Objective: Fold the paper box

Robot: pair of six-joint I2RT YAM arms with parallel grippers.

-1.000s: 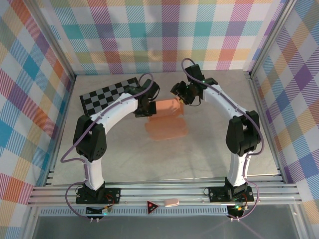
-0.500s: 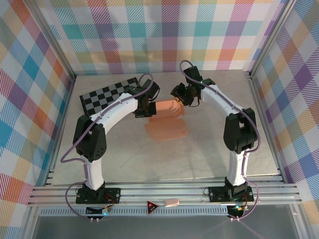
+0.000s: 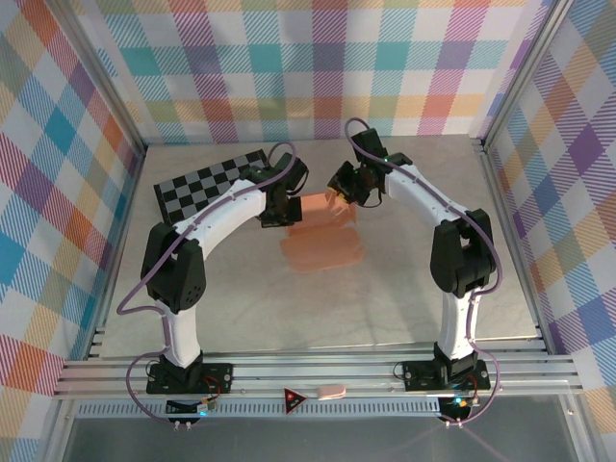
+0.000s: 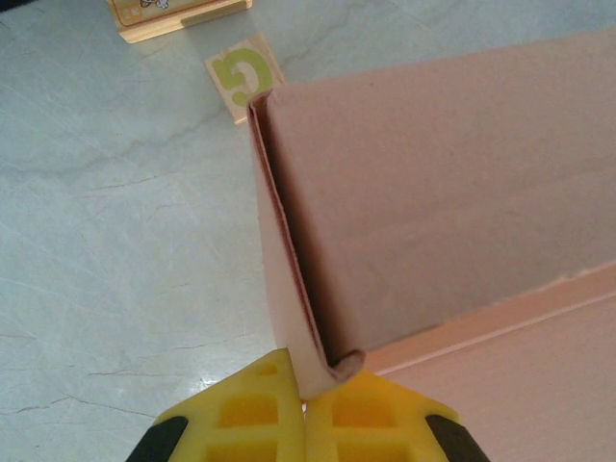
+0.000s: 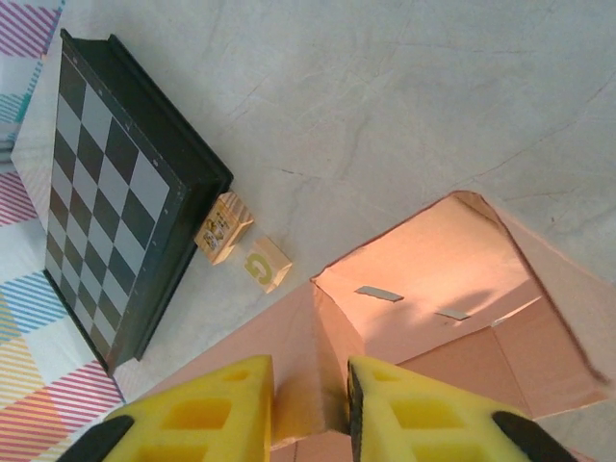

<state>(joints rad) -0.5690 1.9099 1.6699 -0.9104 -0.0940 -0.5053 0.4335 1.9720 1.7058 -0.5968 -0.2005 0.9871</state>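
Observation:
The salmon-orange paper box (image 3: 322,243) lies partly folded in the middle of the table, its far wall raised. My left gripper (image 3: 286,214) is at the near end of the box's left side, shut on the doubled edge of a raised side wall (image 4: 289,279). In the left wrist view that gripper (image 4: 308,387) pinches the card at its lower fold. My right gripper (image 3: 339,192) is at the far right side. In the right wrist view its yellow fingers (image 5: 310,385) are closing from both sides of a folded corner wall of the box (image 5: 433,279), whose inside shows two slots.
A black-and-grey checkerboard (image 3: 207,183) lies at the back left, also seen in the right wrist view (image 5: 115,192). Two small wooden blocks sit beside it, one with a green G (image 5: 265,265) and one printed (image 5: 223,228), close to the box's far edge.
My right gripper has moved slightly left onto the box's corner wall and its jaws have narrowed around the card. The left gripper and its hold are unchanged.

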